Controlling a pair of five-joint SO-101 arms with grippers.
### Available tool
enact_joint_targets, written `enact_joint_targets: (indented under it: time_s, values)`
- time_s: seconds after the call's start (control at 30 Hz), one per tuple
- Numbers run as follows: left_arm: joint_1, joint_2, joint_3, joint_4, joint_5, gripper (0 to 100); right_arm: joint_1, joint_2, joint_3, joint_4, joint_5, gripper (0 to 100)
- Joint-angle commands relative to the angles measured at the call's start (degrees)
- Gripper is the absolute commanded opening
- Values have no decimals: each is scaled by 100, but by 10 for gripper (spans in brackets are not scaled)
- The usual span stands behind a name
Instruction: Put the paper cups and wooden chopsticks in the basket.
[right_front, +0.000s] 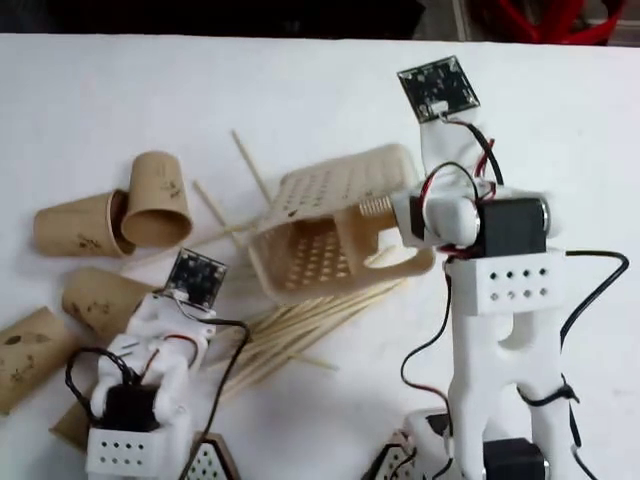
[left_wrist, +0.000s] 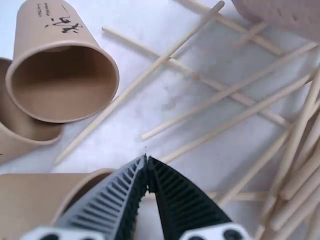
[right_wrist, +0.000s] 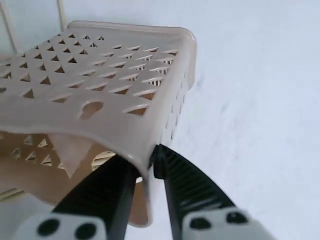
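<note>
paper cups (right_front: 157, 200): on their sides at the left of the table (right_front: 560, 110), none collected yet.
left gripper (left_wrist: 147, 167): jaws closed, empty, just beside a cup; open wide before taking a rim.
wooden chopsticks (right_front: 300, 330): strewn mid-table (several crossing); take few at once.
basket (right_front: 330, 185): tipped on its side, mouth toward the chopsticks.
right gripper (right_wrist: 146, 161): clamped on the basket's wall; hold steady.
</note>
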Motion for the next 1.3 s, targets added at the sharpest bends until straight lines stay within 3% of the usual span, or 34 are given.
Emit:
enact_joint_targets:
  time_s: [0.0,0.33,0.67,1.07,1.27]
  values:
    - [40,-40,-44,-132,-53,24,75,215,-484,31,-53,19]
    - [40,-40,-44,-132,-53,24,919,2352,-2057,119,-431,19]
    - [40,-40,-44,-132,-53,24,936,3802,-3684,365,-404,20]
    - [40,-40,-44,-132,-53,24,558,3943,-5099,646,-387,25]
    - [31,-40,-53,-132,-53,24,277,3609,-5178,655,-387,133]
